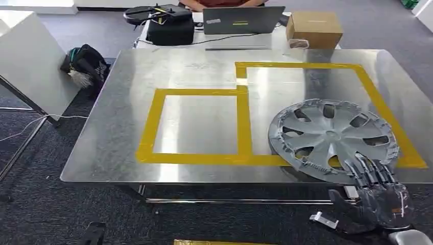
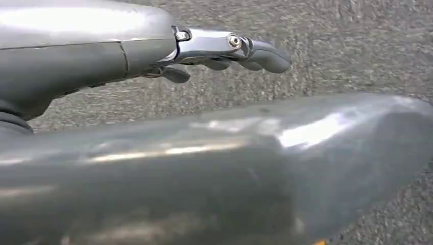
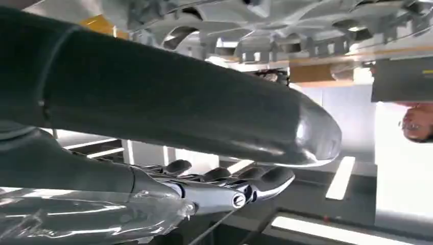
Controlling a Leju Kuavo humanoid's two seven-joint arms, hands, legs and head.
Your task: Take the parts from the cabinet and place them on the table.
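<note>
Near right table edge: the wheel cover [image 1: 332, 139] lay flat on the table [image 1: 204, 66], overhanging slightly.
Right robot hand [image 1: 380, 196]: just nearer than it, fingers spread, fingertips at rim, gripping nothing.
Left robot hand [image 2: 224, 48]: empty, loosely curled, over floor.

Head view looks down on the table [image 1: 122, 148]; wrist views sit close behind hands.

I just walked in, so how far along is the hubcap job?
Not done yet: the hubcap lies on the table, partly over the yellow tape. In hand: nothing; the right hand is open at its near rim. Left: any further parts can't be judged.
</note>
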